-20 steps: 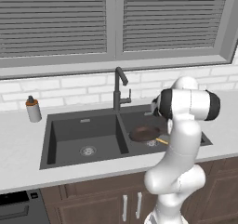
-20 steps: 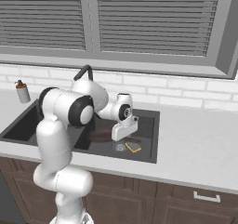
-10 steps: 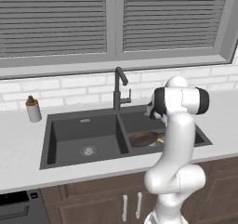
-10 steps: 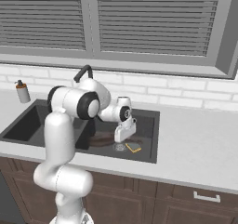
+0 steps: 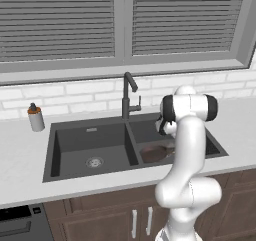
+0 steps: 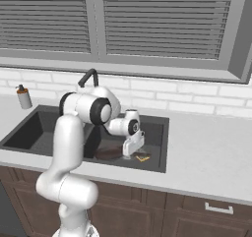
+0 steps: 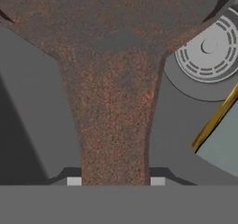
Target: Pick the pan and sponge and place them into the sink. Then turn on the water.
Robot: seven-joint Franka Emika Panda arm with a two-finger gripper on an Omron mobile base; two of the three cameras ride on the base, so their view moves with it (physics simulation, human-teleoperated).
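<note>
Claw closed on long handle of rigid, probably heavy dark brown round frying pan, pan-heavy, inside right basin of dark grey sink.

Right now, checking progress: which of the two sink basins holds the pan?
The right-hand basin, the one the arm reaches into. The pan is held just above its floor with the sponge beside it; the left basin shows just its drain.
</note>
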